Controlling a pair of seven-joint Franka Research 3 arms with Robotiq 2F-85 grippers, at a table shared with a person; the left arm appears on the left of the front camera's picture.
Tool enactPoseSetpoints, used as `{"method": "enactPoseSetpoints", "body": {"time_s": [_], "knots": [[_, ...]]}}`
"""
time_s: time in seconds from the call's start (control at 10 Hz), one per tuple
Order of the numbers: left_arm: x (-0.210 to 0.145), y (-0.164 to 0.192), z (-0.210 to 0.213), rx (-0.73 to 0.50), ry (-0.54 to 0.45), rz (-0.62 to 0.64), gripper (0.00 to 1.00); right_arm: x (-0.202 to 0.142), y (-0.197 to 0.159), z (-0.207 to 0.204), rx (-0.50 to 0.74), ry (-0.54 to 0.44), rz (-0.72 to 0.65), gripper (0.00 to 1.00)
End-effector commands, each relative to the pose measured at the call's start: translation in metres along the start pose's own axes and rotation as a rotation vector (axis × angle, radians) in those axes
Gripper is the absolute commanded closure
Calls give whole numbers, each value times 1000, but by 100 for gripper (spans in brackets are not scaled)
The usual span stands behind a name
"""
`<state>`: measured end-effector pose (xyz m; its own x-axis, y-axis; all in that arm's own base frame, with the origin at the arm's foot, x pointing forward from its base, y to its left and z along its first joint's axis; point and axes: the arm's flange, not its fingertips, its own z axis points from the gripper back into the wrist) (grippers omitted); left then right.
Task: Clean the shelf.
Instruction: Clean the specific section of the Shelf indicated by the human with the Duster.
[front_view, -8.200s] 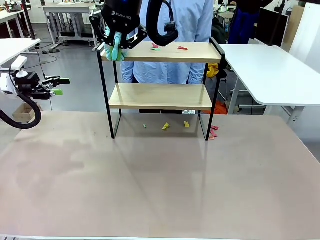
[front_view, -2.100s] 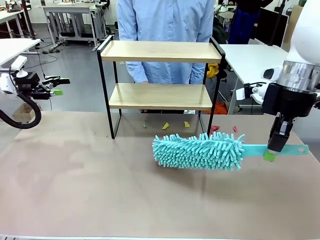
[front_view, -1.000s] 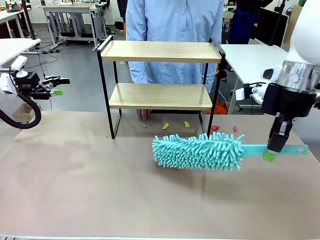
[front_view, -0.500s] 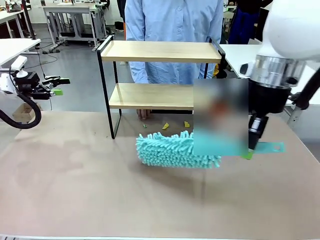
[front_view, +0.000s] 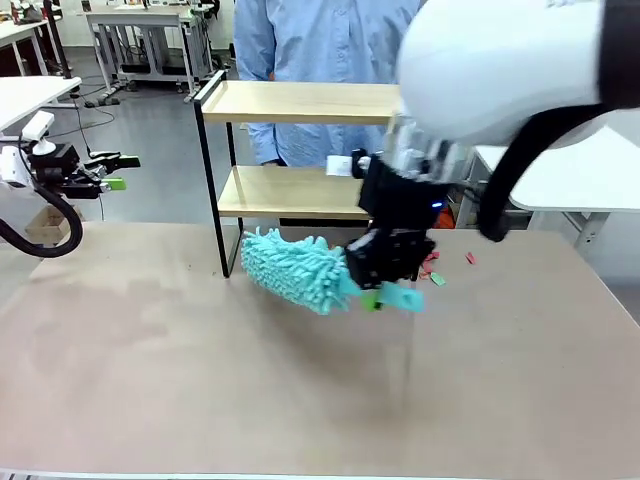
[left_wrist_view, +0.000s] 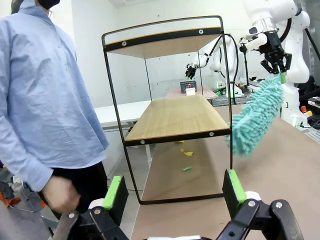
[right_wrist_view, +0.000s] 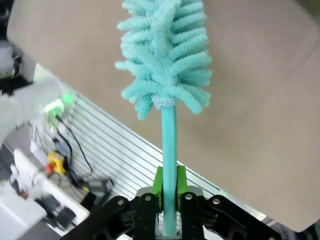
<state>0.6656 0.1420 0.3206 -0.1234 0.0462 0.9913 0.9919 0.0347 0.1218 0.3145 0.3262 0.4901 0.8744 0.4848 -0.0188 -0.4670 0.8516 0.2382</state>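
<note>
Clamping the handle of the turquoise duster (front_view: 292, 268), the right gripper (front_view: 374, 288) is holding its fluffy head low over the table (front_view: 180, 370), just before the shelf (front_view: 300, 195) standing at the far side. The left gripper (left_wrist_view: 174, 189) is hanging spread, empty, leftward. A person (front_view: 330, 40) is standing behind.

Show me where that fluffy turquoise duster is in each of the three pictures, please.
Front view: duster at centre, low, just right of the shelf's front left leg.
Left wrist view: duster at right, hanging slantwise beside the shelf's right-hand post.
Right wrist view: duster at top centre, its handle running straight down.
Shared landmark: the right pincer, shut on the duster's handle, seen in all three.
</note>
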Motion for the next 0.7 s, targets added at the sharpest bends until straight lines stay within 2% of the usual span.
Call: {"method": "enactPoseSetpoints", "body": {"time_s": [0.0, 0.1, 0.2, 0.6], "knots": [[3, -3, -2, 0, -2, -16, 0, 26, 18, -11, -1, -57, -122, 88], [3, -3, -2, 0, -2, -16, 0, 33, 24, -19, 8, -48, -115, 88], [3, -3, -2, 0, -2, -16, 0, 12, 12, -11, 4, -24, -60, 88], [3, -3, -2, 0, -2, -16, 0, 12, 12, -11, 4, -24, -60, 88]]}}
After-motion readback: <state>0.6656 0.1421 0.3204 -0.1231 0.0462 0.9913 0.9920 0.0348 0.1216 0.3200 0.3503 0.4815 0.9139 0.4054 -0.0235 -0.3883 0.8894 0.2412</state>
